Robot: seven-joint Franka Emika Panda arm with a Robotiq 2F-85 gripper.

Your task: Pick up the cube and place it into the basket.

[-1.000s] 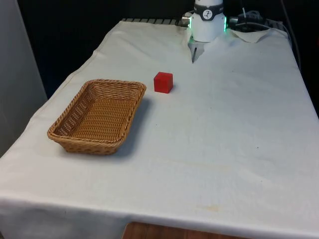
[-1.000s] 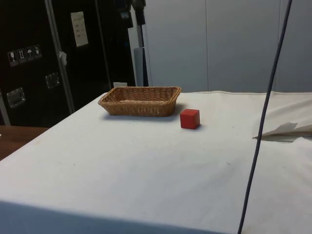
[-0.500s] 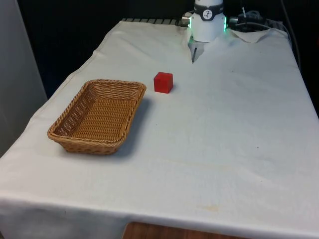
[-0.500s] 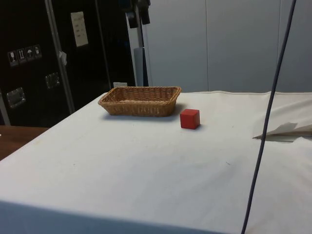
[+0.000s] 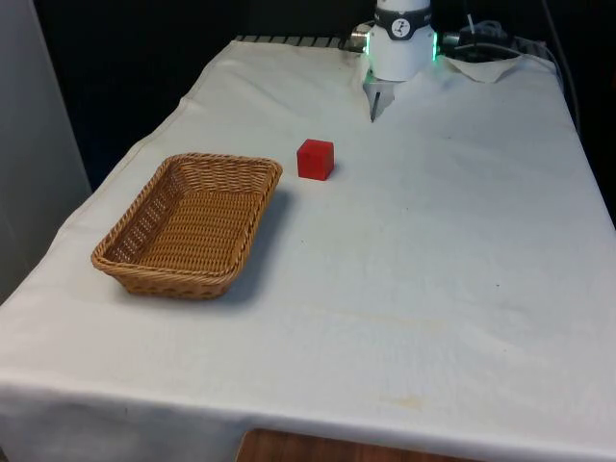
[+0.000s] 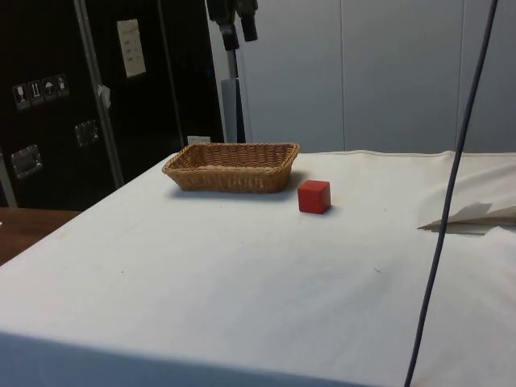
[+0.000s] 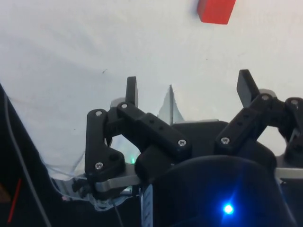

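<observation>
I see the red cube point(image 5: 316, 159) sitting flat on the white cloth point(image 5: 452, 250) of the desk, just beside the far corner of the wicker basket point(image 5: 189, 224) and on the front view's right of it, not touching it. In the side view the cube point(image 6: 314, 196) stands a little nearer the camera than the basket point(image 6: 232, 166), with a narrow strip of cloth between them. The basket is a shallow rectangular tray of brown weave, lying upright, and I see nothing inside it. High in the side view the gripper point(image 6: 237, 31) hangs well above the desk, over the area on the near side of the basket, its two dark fingers point(image 6: 226, 35) pointing down. From the wrist view the gripper point(image 7: 188, 87) has its fingers point(image 7: 131, 91) spread wide apart with nothing between them but cloth, and the cube point(image 7: 216, 10) lies well ahead of the fingertips, apart from them. A dark cable point(image 6: 447, 193) runs down through the side view on the near side, in front of the desk. At the far end of the desk in the front view the cloth is rumpled into a fold point(image 5: 491, 65) near the robot's base point(image 5: 400, 43).
</observation>
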